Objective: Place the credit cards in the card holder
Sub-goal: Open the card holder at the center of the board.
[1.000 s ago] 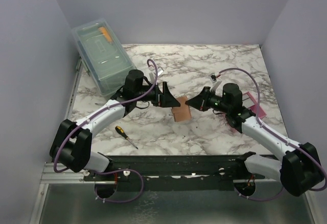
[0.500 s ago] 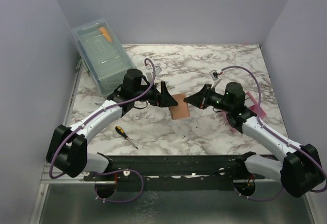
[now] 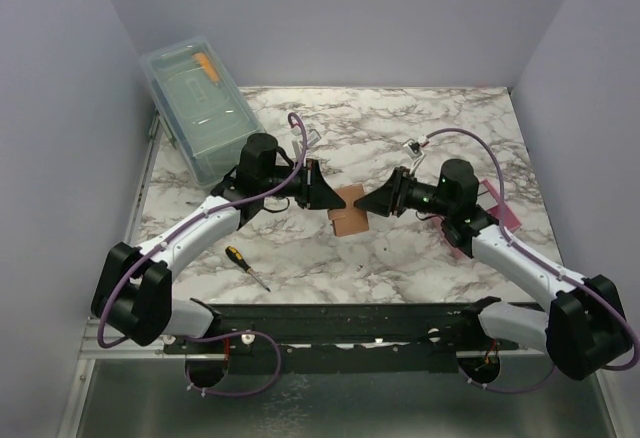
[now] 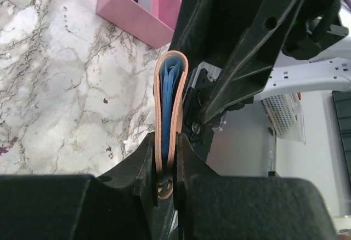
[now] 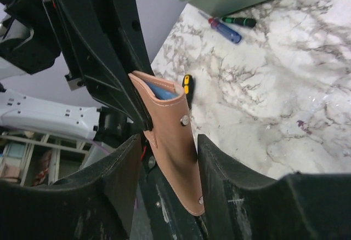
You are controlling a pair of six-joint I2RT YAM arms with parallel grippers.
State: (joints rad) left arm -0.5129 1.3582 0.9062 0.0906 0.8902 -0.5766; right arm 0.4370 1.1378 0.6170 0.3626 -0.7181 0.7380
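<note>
Left hand (image 4: 166, 160) closed, card holder (image 4: 176, 103) between (folded)

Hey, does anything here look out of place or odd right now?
Loose tools lie on the marble table, unrelated to cards: a yellow-handled screwdriver beside the left arm, two other screwdrivers near the clear bin. The card holder looks intact, pinched between the left fingers.

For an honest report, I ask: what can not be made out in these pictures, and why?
1. Number of credit cards in the card holder: the left wrist view shows only blue edges inside the fold.
2. The pink tray: the right arm covers most of it in the top view; the frame edge cuts it in the left wrist view.
3. Whether the right pincer touches the holder: unclear in the right wrist view.
</note>
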